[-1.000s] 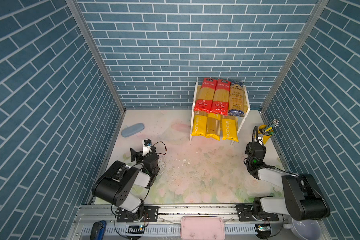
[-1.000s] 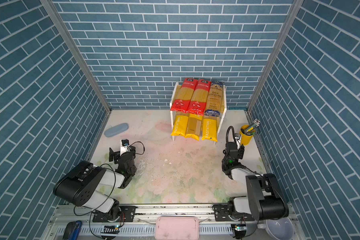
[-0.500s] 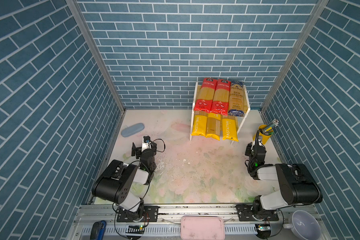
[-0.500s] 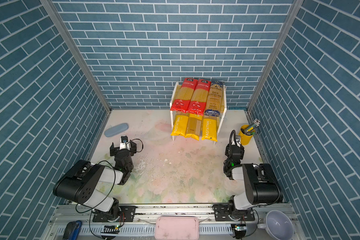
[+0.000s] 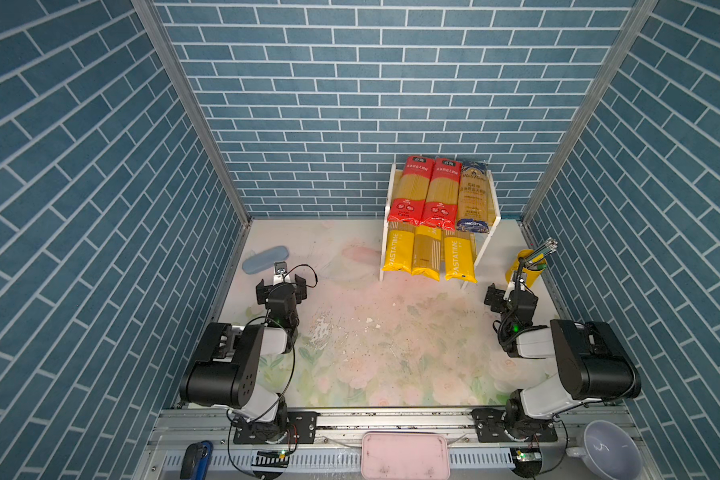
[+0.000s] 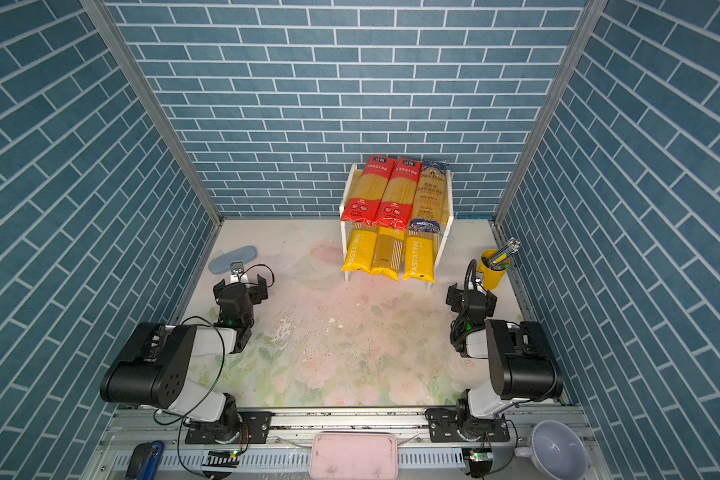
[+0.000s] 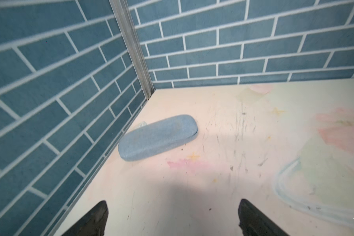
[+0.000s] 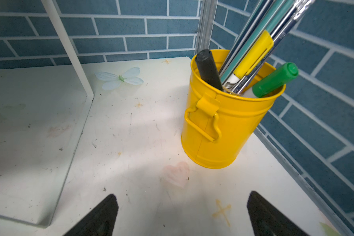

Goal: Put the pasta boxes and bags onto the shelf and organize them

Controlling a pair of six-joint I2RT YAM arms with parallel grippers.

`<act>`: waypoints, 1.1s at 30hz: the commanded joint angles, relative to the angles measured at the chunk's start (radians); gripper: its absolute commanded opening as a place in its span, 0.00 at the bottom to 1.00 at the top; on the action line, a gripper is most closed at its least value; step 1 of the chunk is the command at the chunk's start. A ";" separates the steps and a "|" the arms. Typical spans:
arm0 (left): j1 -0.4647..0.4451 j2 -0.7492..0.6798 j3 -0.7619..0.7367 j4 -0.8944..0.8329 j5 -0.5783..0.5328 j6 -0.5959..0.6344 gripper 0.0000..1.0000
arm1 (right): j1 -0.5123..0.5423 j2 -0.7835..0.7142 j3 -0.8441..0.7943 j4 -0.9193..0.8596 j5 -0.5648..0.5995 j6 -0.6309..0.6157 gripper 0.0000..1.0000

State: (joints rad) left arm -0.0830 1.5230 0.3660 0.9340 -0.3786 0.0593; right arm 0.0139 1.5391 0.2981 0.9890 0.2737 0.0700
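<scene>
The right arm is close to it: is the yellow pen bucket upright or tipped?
Upright: the yellow pen bucket stands on its base, rim up, pens inside. The open right gripper is clear of it.

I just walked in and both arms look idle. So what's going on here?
All six pasta packets lie on the shelf, three on each board, so the sorting looks done. The left gripper is open and empty, facing a blue case by the wall. The right gripper is open and empty too, facing a yellow pen pot. Neither touches anything.
</scene>
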 commanded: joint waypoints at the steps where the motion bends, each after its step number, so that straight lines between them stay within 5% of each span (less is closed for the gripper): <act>1: 0.015 0.003 -0.009 -0.013 0.059 -0.039 1.00 | -0.003 0.002 0.016 0.037 -0.010 -0.006 0.99; 33: 0.012 0.014 -0.001 -0.011 0.113 -0.007 1.00 | -0.003 0.006 0.063 -0.053 -0.008 -0.006 0.99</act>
